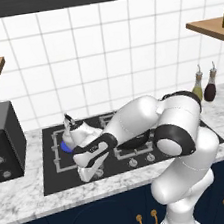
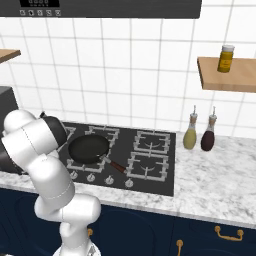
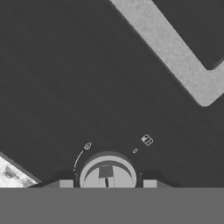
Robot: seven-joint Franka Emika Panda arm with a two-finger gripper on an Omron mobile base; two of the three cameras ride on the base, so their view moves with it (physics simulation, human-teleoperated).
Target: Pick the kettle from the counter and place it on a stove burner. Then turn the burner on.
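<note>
Seemingly kettle (image 1: 72, 132) off counter (image 1: 20, 197) — sits on rear-left stove burner (image 1: 64, 147), bluish glow at its base, likely flame. Kettle: rigid metal, smooth rounded body, slippery — top handle is only sound hold; probably light if empty. Gripper (image 3: 107, 183) low at cooktop front edge, fingers part spread, straddling round knob (image 3: 107, 171). Cannot tell whether pads actually pinch it. Knob: small, hard, stiff to turn — grip its sides squarely. Frying pan (image 2: 88, 147) on neighbouring grate.

I saw a black frying pan (image 2: 88, 147) on the black cooktop (image 2: 155, 177), white-grey marbled table (image 2: 220, 187), and blue flame (image 1: 65, 147) at nine o'clock.
</note>
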